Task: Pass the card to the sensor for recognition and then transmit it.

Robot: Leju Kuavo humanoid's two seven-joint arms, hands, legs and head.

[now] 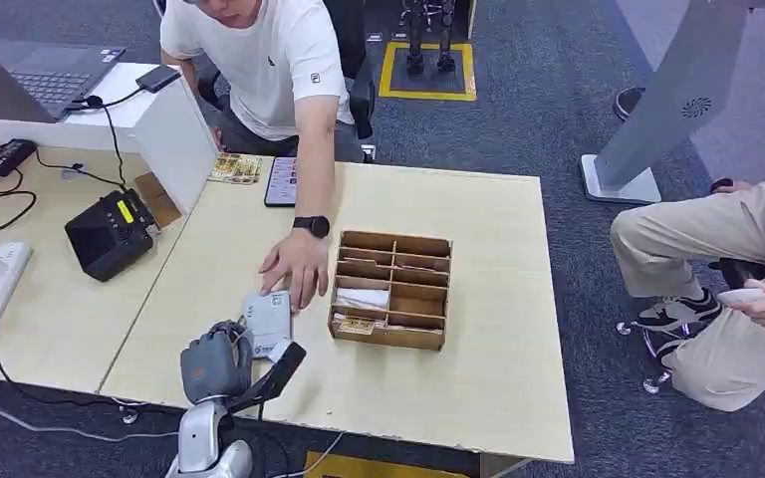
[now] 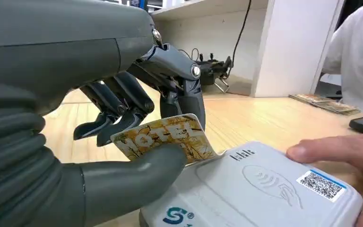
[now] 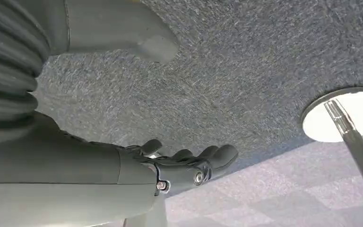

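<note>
The robot's left hand (image 2: 137, 142) pinches the hotel card (image 2: 163, 137) with its edge touching the near end of the white card reader (image 2: 264, 189), which a person's hand (image 1: 294, 267) steadies; recognition seems underway, handover remains, while the right hand (image 3: 189, 163) hangs empty, fingers loosely apart.

We are looking at a pale wooden tabletop (image 1: 478, 349) standing on grey carpet floor (image 1: 548, 119), with a white partition (image 1: 174, 129) dividing it from a second desk (image 1: 50, 299); a yellow-bordered floor mat (image 1: 428, 72) and a grey stand base (image 1: 618, 184) are sitting beyond.
</note>
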